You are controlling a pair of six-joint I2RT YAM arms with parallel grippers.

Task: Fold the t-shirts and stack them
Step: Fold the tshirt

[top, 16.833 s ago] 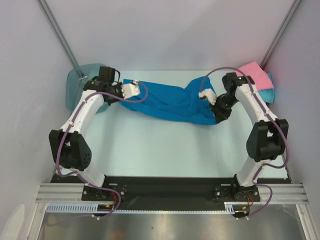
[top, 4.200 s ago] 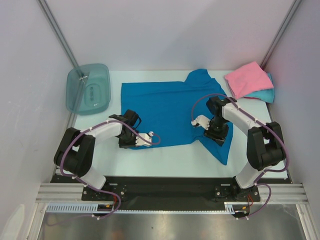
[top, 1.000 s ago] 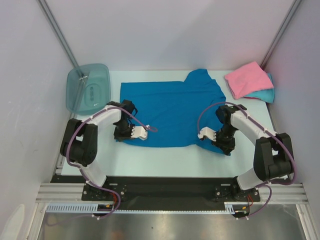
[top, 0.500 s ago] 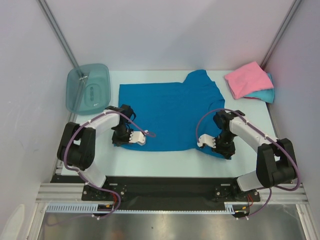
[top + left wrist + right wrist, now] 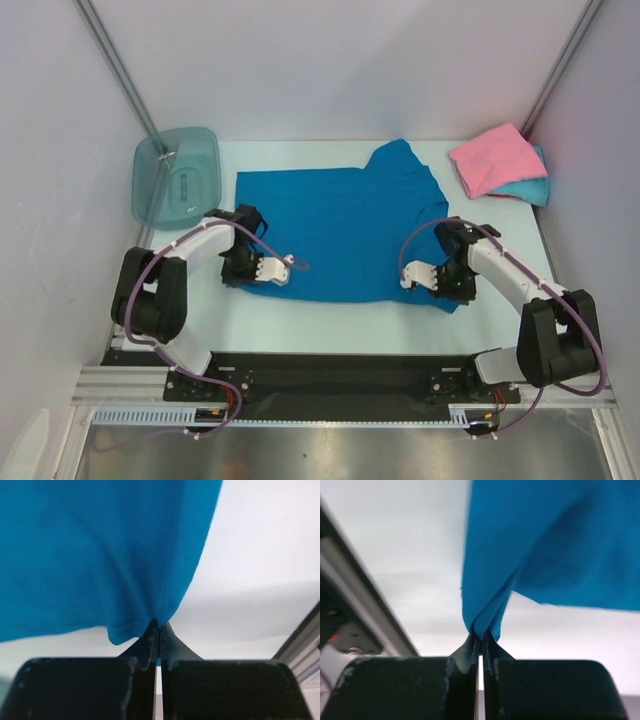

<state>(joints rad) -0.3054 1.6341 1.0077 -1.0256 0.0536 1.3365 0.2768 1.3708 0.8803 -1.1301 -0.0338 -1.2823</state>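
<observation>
Tabletop (image 5: 330,322) pale, white walls (image 5: 330,70) around — blue t-shirt (image 5: 340,220) spread out

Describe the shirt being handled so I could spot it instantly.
On the pale table, seen from above, one deep blue shirt lies spread across the middle. Left fingers and right fingers pinch its near corners; the pink shirt and turquoise shirt sit folded far right.

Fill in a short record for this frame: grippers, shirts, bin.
left gripper: shut on blue shirt, near-left corner
right gripper: shut on blue shirt, near-right corner
blue shirt: spread out, not folded
pink shirt: folded, far-right corner, lying on turquoise shirt
bin: far-left corner
</observation>
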